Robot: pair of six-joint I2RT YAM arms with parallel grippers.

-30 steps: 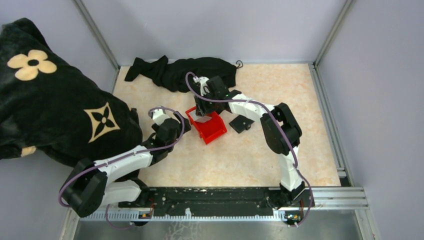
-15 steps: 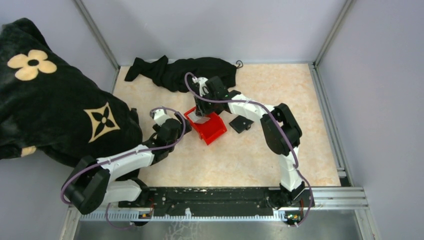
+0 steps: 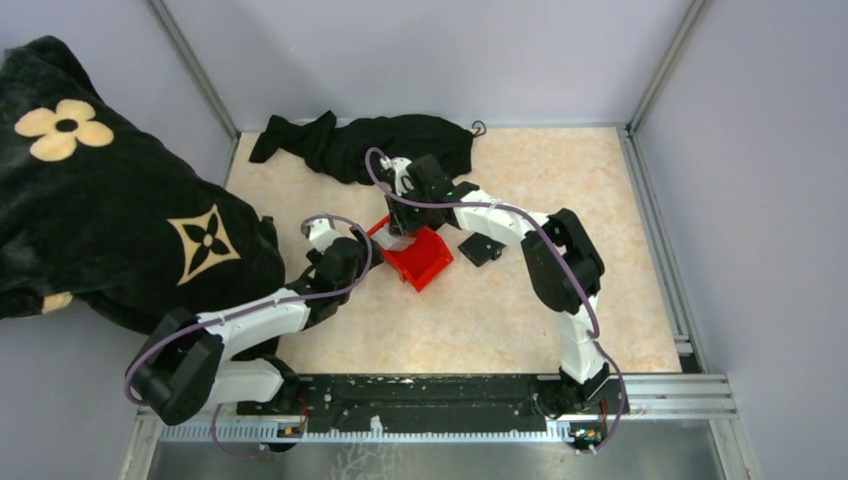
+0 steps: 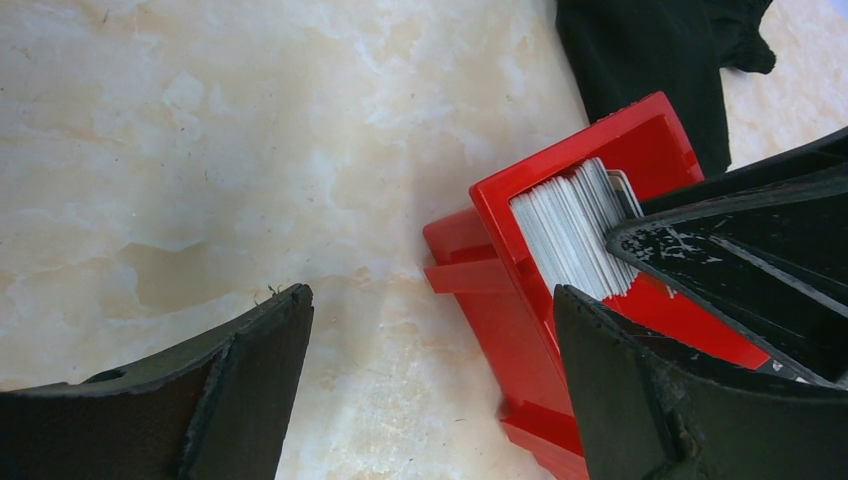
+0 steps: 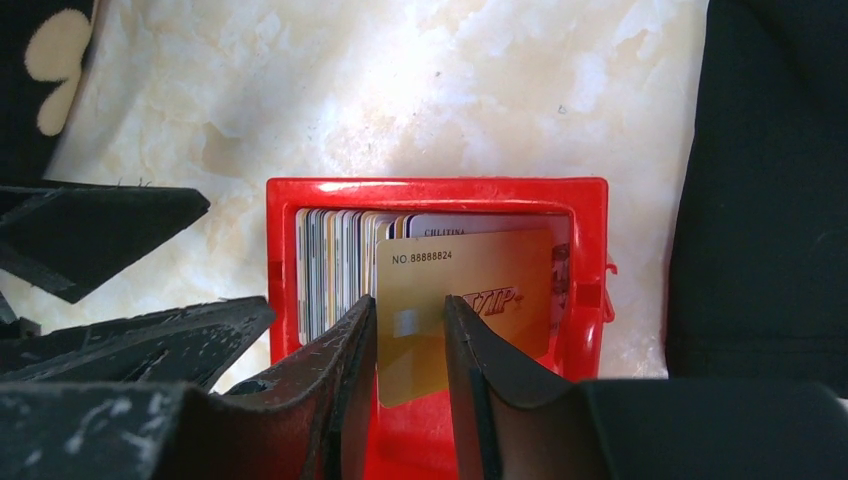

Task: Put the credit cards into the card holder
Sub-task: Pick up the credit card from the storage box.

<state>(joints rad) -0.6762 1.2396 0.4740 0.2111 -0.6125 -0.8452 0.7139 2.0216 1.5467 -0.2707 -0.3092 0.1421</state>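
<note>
Far left, a black blanket [image 3: 100, 220] with cream flower and four-point star motifs hangs over the side wall; it carries no writing.

Next comes the left gripper [image 3: 368, 248], low over the marbled surface [image 3: 480, 310]. Its jaws stand spread wide and hold nothing. In the left wrist view the corner of the red bin [image 4: 480, 200] lies between and just ahead of its fingertips.

The red bin [image 3: 420, 262] sits near the middle of the surface. The credit cards [image 5: 335, 260] stand in it on edge, a tight pack of grey-white, tan and bluish edges against its left wall.

To the right of the pack, a gold card [image 5: 480, 285] faces the right wrist camera. It reads "NO.88888824" along the top and "VIP" in slanted letters lower down. Behind it, a white card [image 5: 445, 228] shows the word "CHLITINA" on its upper edge.

The right gripper [image 5: 410, 305] reaches down into the bin. Its jaws are a narrow gap apart over the gold card's lower left part, with the card's face showing in the gap. Whether they touch it cannot be told.

Just right of the bin, the card holder [image 3: 482, 247] lies flat on the surface, black, apart from both grippers.

A black cloth [image 3: 370, 145] lies crumpled along the far edge, behind the bin.
</note>
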